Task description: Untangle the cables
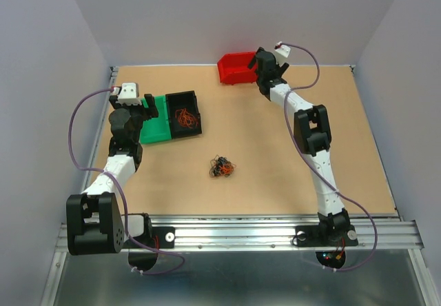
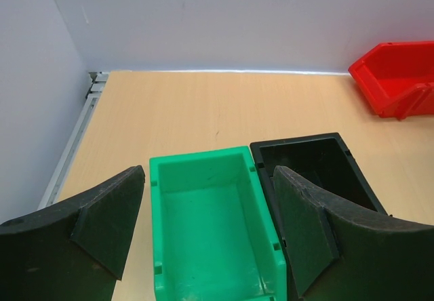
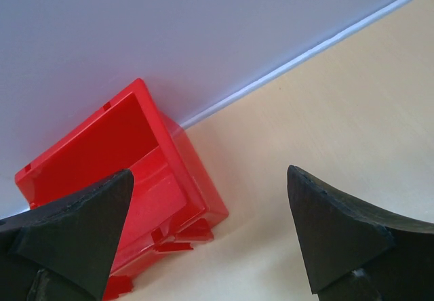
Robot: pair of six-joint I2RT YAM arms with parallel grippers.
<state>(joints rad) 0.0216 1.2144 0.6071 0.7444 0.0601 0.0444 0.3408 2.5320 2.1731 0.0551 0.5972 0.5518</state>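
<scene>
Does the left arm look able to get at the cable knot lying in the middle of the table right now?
Probably yes. The left tool hangs open and empty over the green bin, and the cable knot lies loose on the table with nothing standing between them.

Cable knot at centre; ten o'clock, outer bin touching inner bin holding loose cables; twelve o'clock, far bin.

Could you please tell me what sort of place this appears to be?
Most likely a robotics lab test cell: a wooden table enclosed by plain walls, two robot arms bolted to a metal rail, plus a red bin and a cable tangle.
</scene>
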